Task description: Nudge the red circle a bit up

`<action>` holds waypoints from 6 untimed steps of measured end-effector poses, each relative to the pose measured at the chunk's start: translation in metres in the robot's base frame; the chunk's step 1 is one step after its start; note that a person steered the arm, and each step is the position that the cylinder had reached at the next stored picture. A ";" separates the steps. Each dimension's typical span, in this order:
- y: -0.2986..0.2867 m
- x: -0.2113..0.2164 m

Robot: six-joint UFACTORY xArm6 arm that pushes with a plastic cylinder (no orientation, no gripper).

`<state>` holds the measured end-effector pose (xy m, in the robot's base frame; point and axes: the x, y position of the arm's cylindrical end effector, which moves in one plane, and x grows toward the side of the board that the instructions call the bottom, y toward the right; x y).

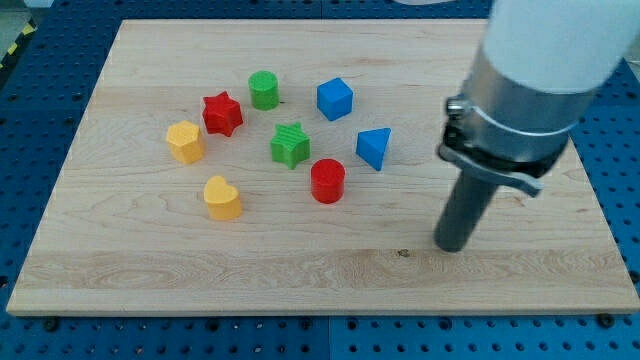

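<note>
The red circle (327, 181) is a short red cylinder standing near the middle of the wooden board (120, 270). My tip (452, 246) rests on the board to the right of the red circle and a little below it, well apart from it. A green star (290, 145) sits just up-left of the red circle, close to it. A blue triangle (374, 148) sits just up-right of it.
A blue cube (335, 99) and a green cylinder (264, 90) lie toward the view's top. A red star (222, 113), an orange hexagon (185, 142) and a yellow heart (222, 198) lie at the left. The arm's wide body (530, 90) hangs over the board's right side.
</note>
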<state>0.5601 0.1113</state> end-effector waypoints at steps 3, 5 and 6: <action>-0.124 -0.051; -0.156 -0.058; -0.169 -0.058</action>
